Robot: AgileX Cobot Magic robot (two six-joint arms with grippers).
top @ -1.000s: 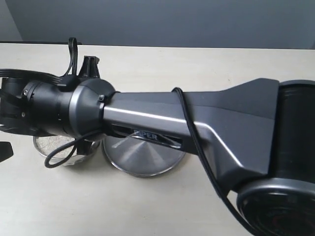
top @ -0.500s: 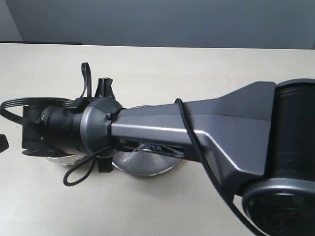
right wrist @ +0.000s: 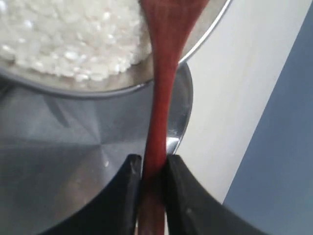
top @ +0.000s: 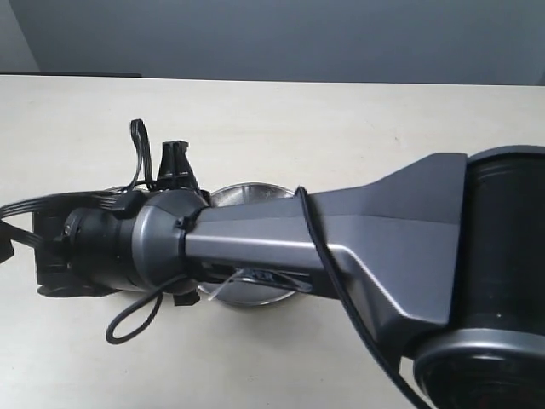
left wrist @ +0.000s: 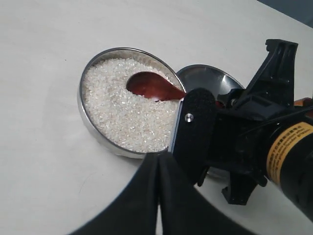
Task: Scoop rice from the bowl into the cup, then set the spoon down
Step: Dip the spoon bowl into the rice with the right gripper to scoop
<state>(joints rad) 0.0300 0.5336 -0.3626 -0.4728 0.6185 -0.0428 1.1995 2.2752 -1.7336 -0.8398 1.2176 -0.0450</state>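
Note:
The steel bowl [left wrist: 88, 125] is full of white rice [left wrist: 117, 110]. The reddish-brown spoon [left wrist: 154, 87] has its oval end dipped into the rice near the rim. My right gripper [right wrist: 152, 164] is shut on the spoon's handle [right wrist: 161, 98], and one of its black fingers [left wrist: 193, 122] hangs over the bowl's edge. My left gripper [left wrist: 159, 164] is shut on nothing, its tip well above the table. In the exterior view my right arm [top: 281, 247] covers the bowl. The cup is in view beside the bowl.
A wide steel cup stands right beside the bowl, and it also shows under the spoon handle. The pale table [top: 341, 128] stretches all round. A loose black cable [top: 136, 315] hangs off the right wrist.
My right arm has swung nearer and lower in the exterior view and now hides the bowl that showed a second ago. More of the cup's far edge is uncovered.

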